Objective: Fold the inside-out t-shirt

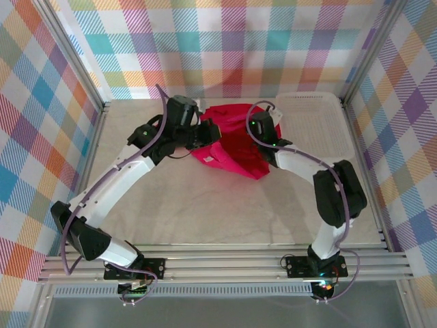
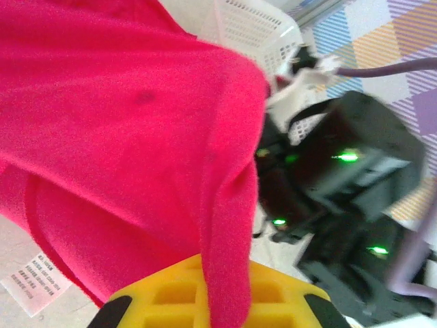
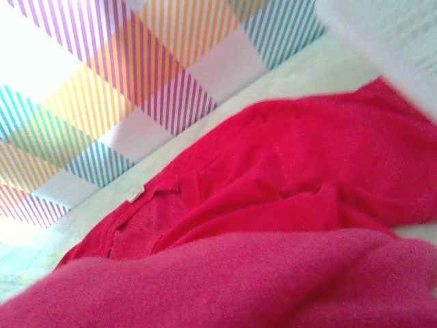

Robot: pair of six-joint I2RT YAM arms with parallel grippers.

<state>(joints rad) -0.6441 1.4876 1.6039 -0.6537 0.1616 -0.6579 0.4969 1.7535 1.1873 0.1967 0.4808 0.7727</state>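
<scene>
Beyond bare table [image 1: 205, 205], the left hand [image 1: 208, 134] grips the t-shirt [image 1: 239, 147] by its edge.

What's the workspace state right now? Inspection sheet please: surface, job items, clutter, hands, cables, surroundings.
Surface: pale beige table, flat.
Job's things: red t-shirt bunched at the far middle between both arms, partly lifted; white label hanging at its lower edge.
Clutter: white plastic basket in the far right corner.
Hands: left hand shut on the t-shirt, cloth draped over its yellow finger; right hand at the shirt's right edge, fingers covered by cloth, grip cannot be told.
Cables: purple cable looped at each wrist and running down the arms.
Surroundings: checked walls on three sides; metal rail at the near edge.
</scene>
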